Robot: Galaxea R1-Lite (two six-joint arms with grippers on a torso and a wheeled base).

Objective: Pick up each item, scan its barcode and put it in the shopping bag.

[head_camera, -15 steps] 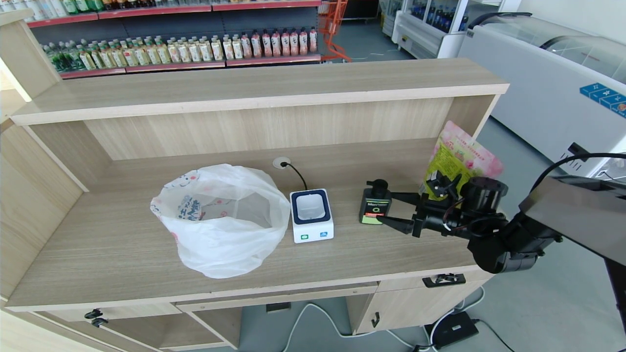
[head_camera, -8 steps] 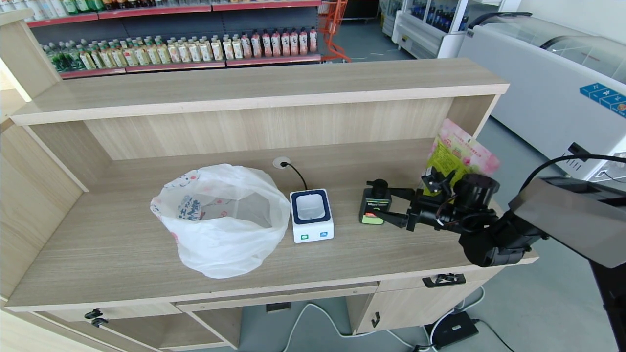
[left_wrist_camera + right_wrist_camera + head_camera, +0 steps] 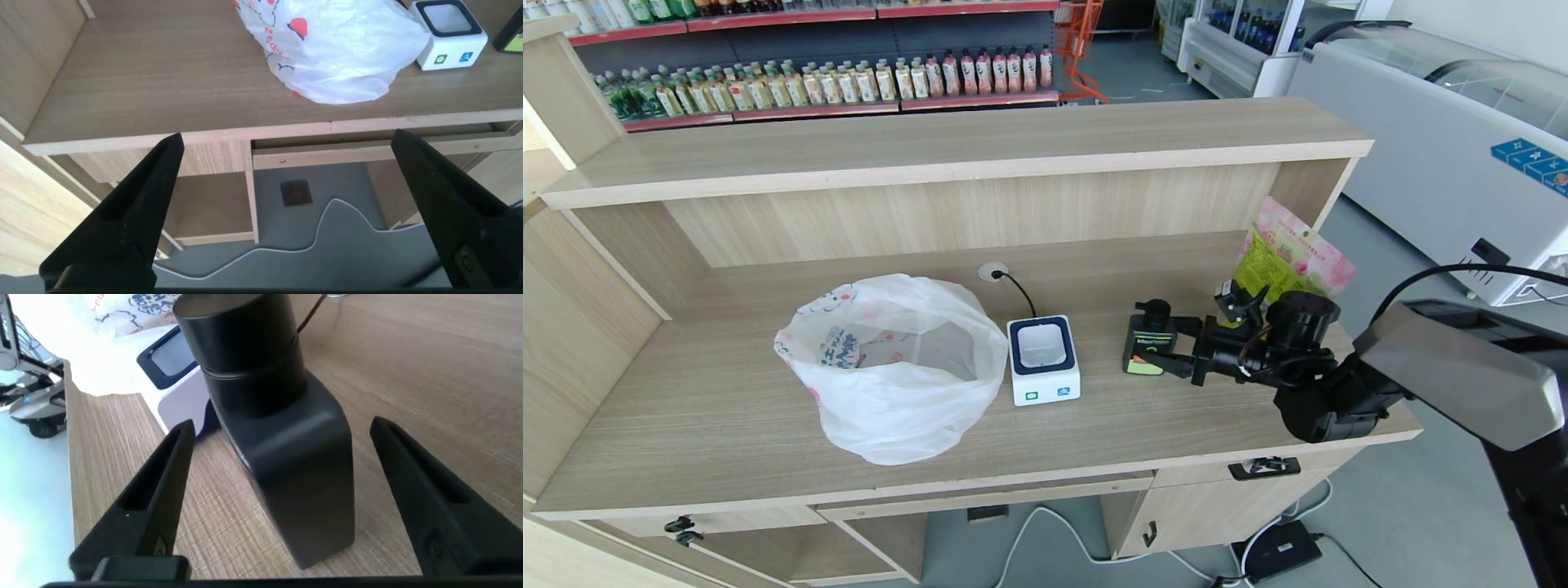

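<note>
On the bench (image 3: 727, 408), right of centre: a black pump bottle (image 3: 1150, 339) stands upright with a green label low on its front; its far side is hidden.
Right hand (image 3: 1164, 343): open, one finger (image 3: 147, 506) on each side of the bottle. In the right wrist view, bench surface shows between each finger and the bottle's walls. The head view is too small to tell whether the tips touch.
Left hand (image 3: 286, 216): open wide and holding nothing. It hangs off the bench, out in front of its front edge; the lower ends of its fingers are cut off by the picture's border.
Shopping bag (image 3: 894, 367): white plastic with its mouth open upward, standing left of the scanner. Its contents cannot be made out through the film.
Scanner (image 3: 1044, 359): a white box with its dark-rimmed window facing up, between bag and bottle. Whether the bag touches it is unclear.
Pouch (image 3: 1290, 257): green and pink, propped in the bench's right rear corner; its lower part is hidden behind the right arm.
</note>
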